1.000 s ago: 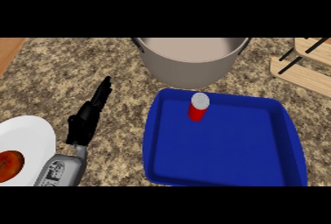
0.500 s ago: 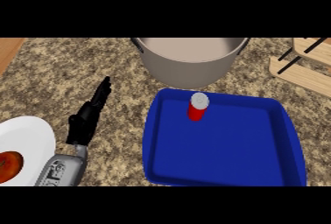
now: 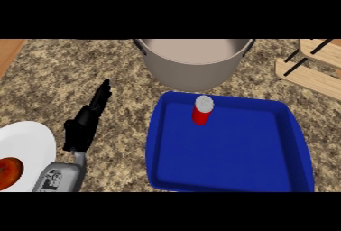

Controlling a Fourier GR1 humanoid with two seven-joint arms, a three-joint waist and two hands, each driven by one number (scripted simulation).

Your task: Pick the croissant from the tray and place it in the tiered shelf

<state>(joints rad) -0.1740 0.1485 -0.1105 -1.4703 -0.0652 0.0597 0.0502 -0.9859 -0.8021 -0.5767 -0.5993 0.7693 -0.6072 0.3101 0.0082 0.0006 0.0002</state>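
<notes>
Left hand [image 3: 81,130], fingers straight and empty, lies left of the blue tray [image 3: 226,155], which holds only a red can [image 3: 202,115].

Even, fairly bright light from above. Thin soft shadow on the counter [image 3: 60,81] along the tray [image 3: 154,149] left rim. Pot [image 3: 193,72] wall shades darker downward. Plate [image 3: 26,140] reads brightest.

So the tray [image 3: 233,153] is the anchor here. A can [image 3: 202,109] stands in it, near its far edge, left of middle. The pot [image 3: 196,63] sits just behind the tray, and the tiered shelf [image 3: 313,67] is beyond the tray's far right corner. Left of the tray is the left hand [image 3: 83,126], and further left a plate [image 3: 30,144] with some food [image 3: 8,171] on it.
</notes>
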